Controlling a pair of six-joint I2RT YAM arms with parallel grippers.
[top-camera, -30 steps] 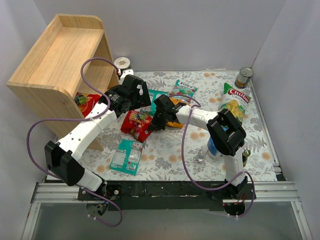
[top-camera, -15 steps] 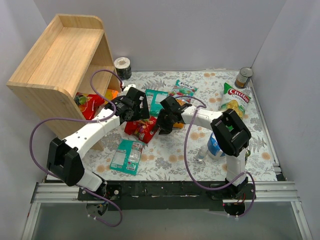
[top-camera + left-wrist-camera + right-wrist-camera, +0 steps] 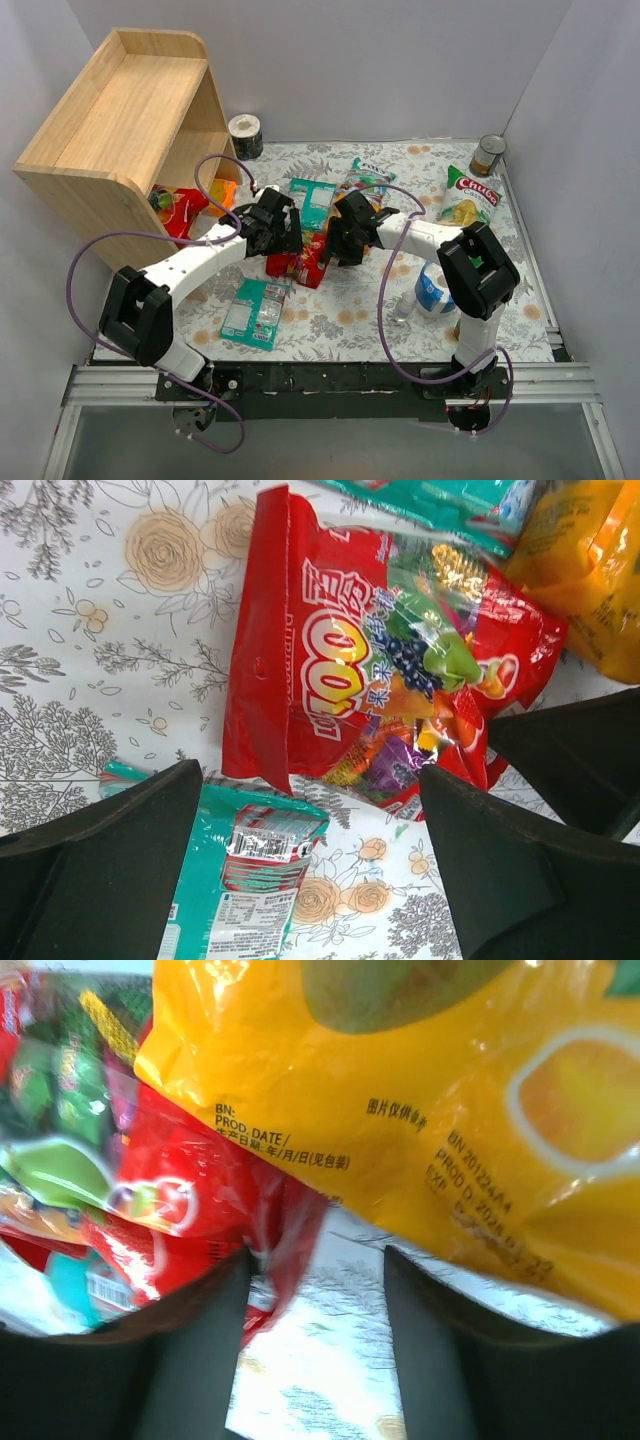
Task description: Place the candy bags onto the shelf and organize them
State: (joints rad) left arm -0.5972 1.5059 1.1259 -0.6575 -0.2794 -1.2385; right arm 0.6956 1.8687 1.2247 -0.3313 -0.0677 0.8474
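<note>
A red candy bag (image 3: 309, 262) lies on the flowered cloth between my two grippers; it also shows in the left wrist view (image 3: 370, 670) and the right wrist view (image 3: 190, 1210). My left gripper (image 3: 288, 238) (image 3: 310, 772) is open just above its near edge. My right gripper (image 3: 333, 246) (image 3: 318, 1255) is open and low over the cloth, its left finger (image 3: 200, 1350) against the red bag's edge, with an orange-yellow bag (image 3: 430, 1110) (image 3: 590, 570) just ahead. Teal bags (image 3: 313, 199) lie at the front (image 3: 254, 311) (image 3: 240, 880) and behind the grippers. The wooden shelf (image 3: 110, 120) holds a red bag (image 3: 178, 212) and an orange one (image 3: 222, 191) on its low tier.
A colourful packet (image 3: 365, 180) lies at the back centre. A green-and-white snack bag (image 3: 468, 198), a can (image 3: 488, 155), a blue-and-white roll (image 3: 432, 290) and a tape roll (image 3: 245, 135) stand around. Purple cables loop over both arms.
My left gripper has come down over the red bag. My right gripper has moved right, and the red bag has shifted right with it.
</note>
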